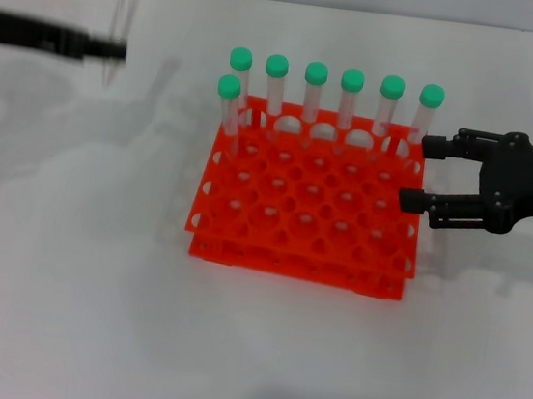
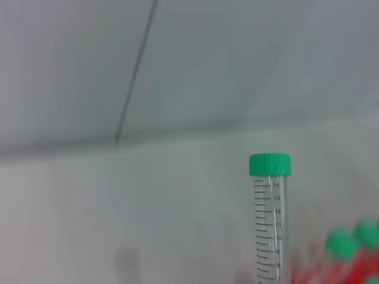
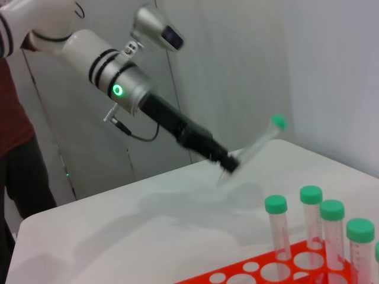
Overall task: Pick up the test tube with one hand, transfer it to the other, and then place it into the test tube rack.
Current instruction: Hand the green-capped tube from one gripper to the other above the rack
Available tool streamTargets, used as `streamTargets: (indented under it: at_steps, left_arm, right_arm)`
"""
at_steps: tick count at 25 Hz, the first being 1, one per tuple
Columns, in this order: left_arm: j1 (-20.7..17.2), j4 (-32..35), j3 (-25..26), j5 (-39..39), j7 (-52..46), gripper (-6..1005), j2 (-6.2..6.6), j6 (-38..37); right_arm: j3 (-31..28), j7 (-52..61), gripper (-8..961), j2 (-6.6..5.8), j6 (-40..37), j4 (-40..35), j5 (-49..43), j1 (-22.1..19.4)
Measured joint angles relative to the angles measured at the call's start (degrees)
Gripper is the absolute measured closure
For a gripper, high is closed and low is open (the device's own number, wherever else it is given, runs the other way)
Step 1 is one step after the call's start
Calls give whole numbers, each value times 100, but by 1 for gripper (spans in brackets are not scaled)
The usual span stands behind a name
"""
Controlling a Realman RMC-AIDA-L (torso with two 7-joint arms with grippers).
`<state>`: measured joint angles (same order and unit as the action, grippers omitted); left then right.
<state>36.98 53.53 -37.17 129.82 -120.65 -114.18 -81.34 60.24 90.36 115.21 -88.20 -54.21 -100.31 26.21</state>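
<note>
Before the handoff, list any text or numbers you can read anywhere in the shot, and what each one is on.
"14", "13", "12", "11", "10", "9", "8", "7": scale on the test tube, held by the left gripper.
White label on the right gripper: printed, too small to read.
Test tube rack: no text visible.

Eight green-capped tubes (image 1: 274, 89) in all, seven standing in one orange rack (image 1: 305, 214), and two tools (image 1: 425, 172).

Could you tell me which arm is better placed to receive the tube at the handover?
The right. Its open tool is empty beside the rack, while the left tool already holds the test tube up above the table.
</note>
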Motion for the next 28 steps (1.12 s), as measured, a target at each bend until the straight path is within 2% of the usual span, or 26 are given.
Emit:
streamTargets:
  at_steps: [6,12,17,21,28]
  left_arm:
    - [-290,-121,44,-1507,986,800,28,341]
    - [-82,-729,26,-2219,1964,799,28,335]
    - [316,-1383,22,-2416,2757,798,19,188]
    - [536,-1665,-12,-2443,3002,797,-11,161]
    - [785,-1819,-906,-2447,3534,796,-108,11]
  right_arm:
    - [-6,-1,111,2,38,-1,3,-2]
    - [-4,-19,111,2,106,-1,23,13]
    - [-4,-127,111,-1,118,2,155,2]
    - [-33,-162,112,-3,114,6,164,-1]
    - [-74,-235,112,-9,71,15,221,-34]
